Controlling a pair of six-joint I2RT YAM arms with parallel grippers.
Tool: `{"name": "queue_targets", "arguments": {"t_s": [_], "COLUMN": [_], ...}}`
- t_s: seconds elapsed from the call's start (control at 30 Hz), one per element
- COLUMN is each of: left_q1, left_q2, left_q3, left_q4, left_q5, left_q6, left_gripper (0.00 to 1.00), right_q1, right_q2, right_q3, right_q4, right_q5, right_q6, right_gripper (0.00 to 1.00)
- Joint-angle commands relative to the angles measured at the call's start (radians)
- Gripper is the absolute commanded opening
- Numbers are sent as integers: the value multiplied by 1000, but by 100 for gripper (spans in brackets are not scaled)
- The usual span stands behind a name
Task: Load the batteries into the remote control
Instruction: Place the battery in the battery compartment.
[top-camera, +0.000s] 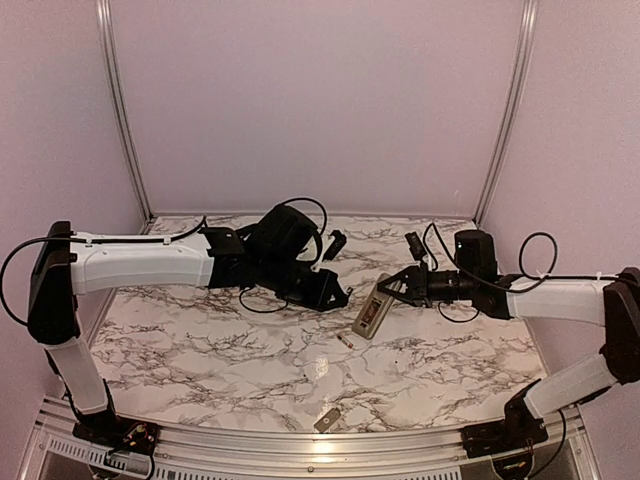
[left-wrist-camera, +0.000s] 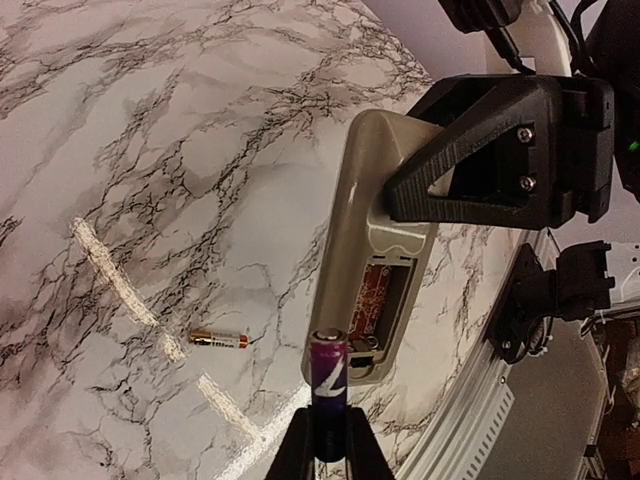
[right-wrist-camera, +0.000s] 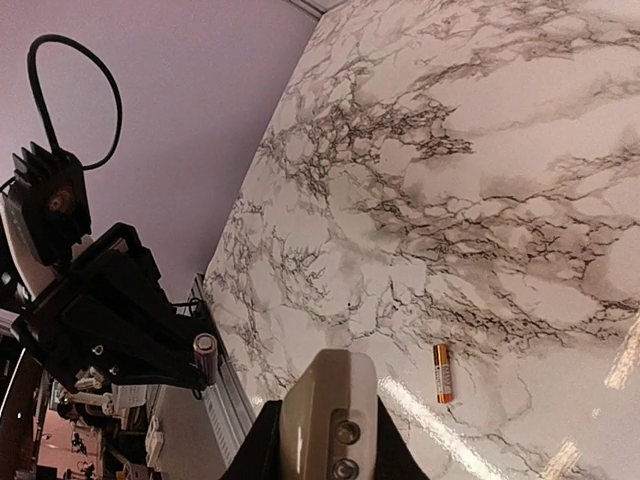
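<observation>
Judging from the open recess (left-wrist-camera: 380, 300) in the back of the remote control (left-wrist-camera: 365, 170), nothing is loaded yet. A reddish label shows bare along the bay and no cell sits in it that I can see, though the near end is partly hidden behind the purple battery (left-wrist-camera: 328, 385). That battery is the one in hand, clamped upright between the fingers of the left gripper (left-wrist-camera: 328, 445), its top just short of the bay's near end. The second battery (left-wrist-camera: 218, 339), gold and orange, lies on its side on the marble desk (left-wrist-camera: 150, 150), apart from the remote. A small flat grey cover (top-camera: 327, 420) lies near the desk's front edge, well apart from all this. So both insertions are left to do, and presumably refitting the cover as well.

The left arm reaches in across the desk toward the middle, its wrist turned so the battery points at the remote's lower end. The right arm comes in low from the opposite side. The right gripper (left-wrist-camera: 445, 165) is closed on the remote's upper half, holding it tilted with its grey back and open bay facing the left gripper. Whether the remote's lower end rests on the desk I cannot tell.
</observation>
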Motion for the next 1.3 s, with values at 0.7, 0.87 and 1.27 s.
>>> {"name": "queue_targets", "arguments": {"t_s": [0.7,0.87,1.27], "left_q1": [-32,-32,-29], "left_q2": [85,108,162], "left_q3": [71,90,146], "left_q4": [-241,-279,-358], "left_q5": [82,47,-29], "left_q6": [37,38,32], "left_gripper": [0,0,0], "right_q1": [135,146,173], "right_q2": [176,198,246], "right_q3": [-42,-48,-62], "right_q4": [375,425,549], "right_q5": [69,61,26], "right_q6": [322,358,433], "right_gripper": [0,0,0]}}
